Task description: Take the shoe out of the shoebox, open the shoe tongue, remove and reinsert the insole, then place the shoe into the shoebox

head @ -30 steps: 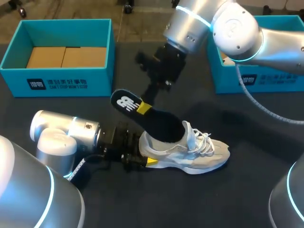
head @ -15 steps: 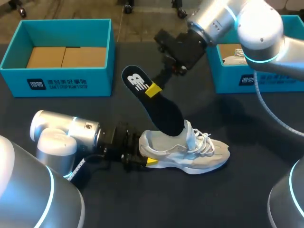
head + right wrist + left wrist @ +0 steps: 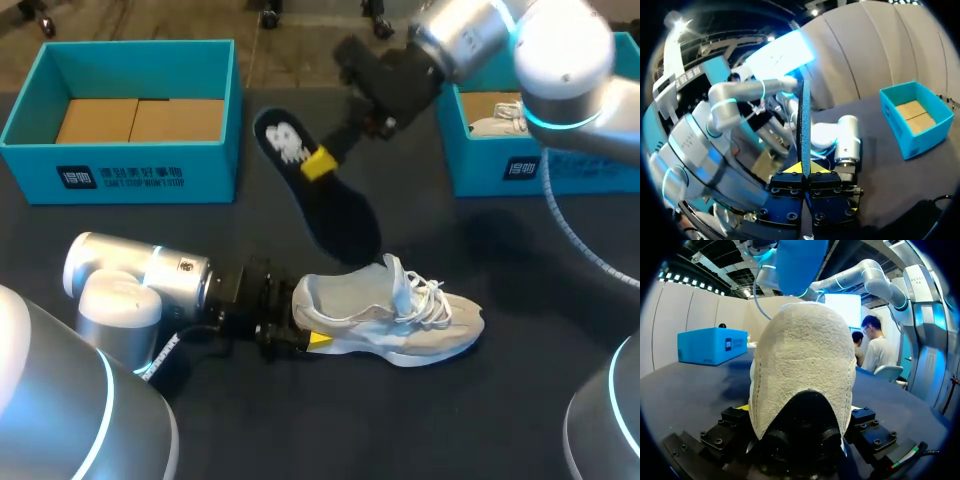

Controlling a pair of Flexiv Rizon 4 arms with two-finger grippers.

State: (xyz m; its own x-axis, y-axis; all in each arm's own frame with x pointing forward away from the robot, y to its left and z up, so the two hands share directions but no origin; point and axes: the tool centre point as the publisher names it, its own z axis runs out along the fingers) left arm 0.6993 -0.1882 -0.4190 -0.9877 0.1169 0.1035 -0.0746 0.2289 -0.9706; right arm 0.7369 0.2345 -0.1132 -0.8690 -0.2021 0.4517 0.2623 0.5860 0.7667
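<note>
A white-grey sneaker (image 3: 400, 320) lies on its sole on the dark table, toe pointing right, laces loose and tongue raised. My left gripper (image 3: 305, 335) stands wide, its fingers pressing both sides of the shoe's heel (image 3: 800, 365), which fills the left wrist view. A black insole (image 3: 320, 200) with a white logo hangs tilted in the air above and behind the shoe, its lower end just over the shoe's opening. My right gripper (image 3: 318, 163) is shut on that insole near its heel end. The right wrist view has the insole (image 3: 803, 125) edge-on between the yellow tips (image 3: 803, 170).
A teal shoebox (image 3: 120, 165) with brown cardboard inside stands at the back left, also in the right wrist view (image 3: 917, 120). A second teal box (image 3: 500, 170) at the back right holds another white shoe (image 3: 497, 124). Bare table lies in front of the sneaker.
My right gripper has lifted the insole up and back to the right, and its front end has come out of the shoe. The left arm and the shoe have stayed put.
</note>
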